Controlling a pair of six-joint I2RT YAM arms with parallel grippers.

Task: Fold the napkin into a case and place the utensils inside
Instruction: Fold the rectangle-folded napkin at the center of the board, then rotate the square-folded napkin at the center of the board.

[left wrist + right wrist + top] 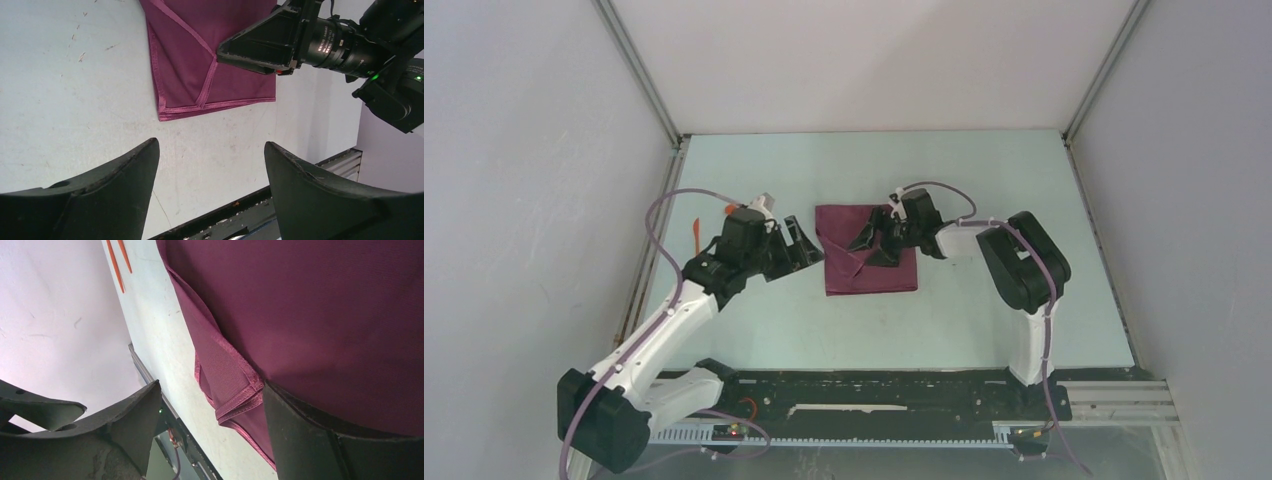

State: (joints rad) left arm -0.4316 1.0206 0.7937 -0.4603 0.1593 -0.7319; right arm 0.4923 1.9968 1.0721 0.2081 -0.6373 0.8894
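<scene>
Napkin (879, 280), a thin dark maroon cloth, lies partly folded. Right gripper (871, 248) sits on it, left gripper (807, 245) at its nine o'clock, both with fingers apart.

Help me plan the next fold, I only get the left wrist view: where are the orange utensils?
Observer: The utensils lie on the table to the left of the left arm, near the left wall and apart from the napkin.
Operator: How many are there?
Observer: The right wrist view shows two, thin and side by side, with their far ends cut off by the picture's edge.
Operator: Is the right pincer holding the cloth?
Observer: The right pincer is open, with a folded corner of the napkin between its jaws. I cannot tell whether it touches the cloth.
</scene>
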